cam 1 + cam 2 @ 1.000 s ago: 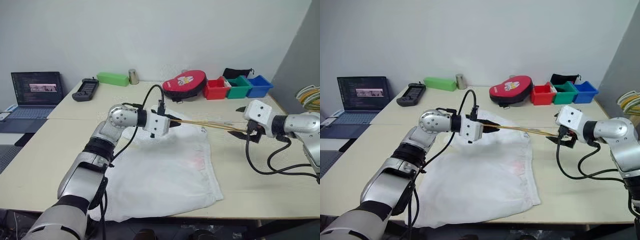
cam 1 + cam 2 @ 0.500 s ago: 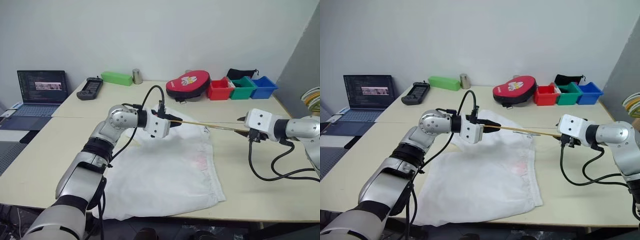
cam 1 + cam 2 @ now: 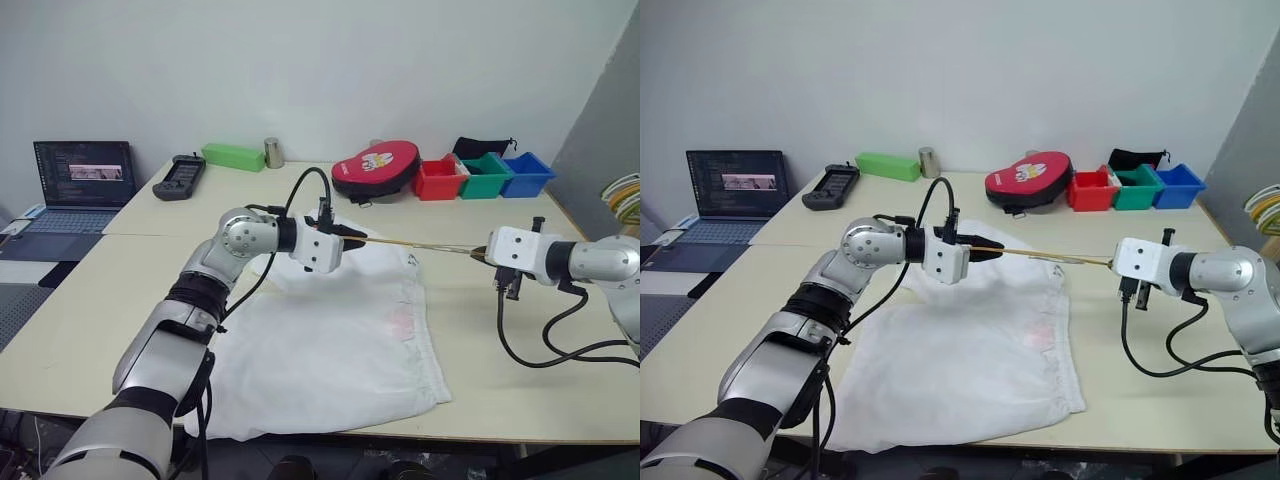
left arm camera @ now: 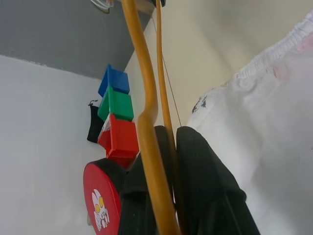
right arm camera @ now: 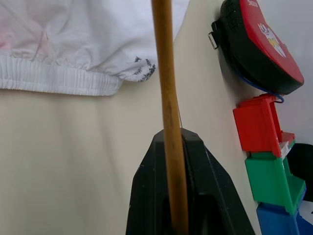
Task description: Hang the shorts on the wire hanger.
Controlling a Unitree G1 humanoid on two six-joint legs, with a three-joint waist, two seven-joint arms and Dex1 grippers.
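Here one wire hanger (image 3: 415, 243) spans both tools, left tool (image 3: 345, 237) and right tool (image 5: 171, 147) each clamped on it, above one pair of shorts (image 3: 330, 340), with three bins (image 3: 480, 175) behind.

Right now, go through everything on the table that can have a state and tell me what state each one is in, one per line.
wire hanger: off the table, held at both ends
shorts: spread flat on the table, not on the hanger
left gripper: jaws shut on the hanger
right gripper: jaws shut on the hanger
laptop: open, screen lit
red case: closed
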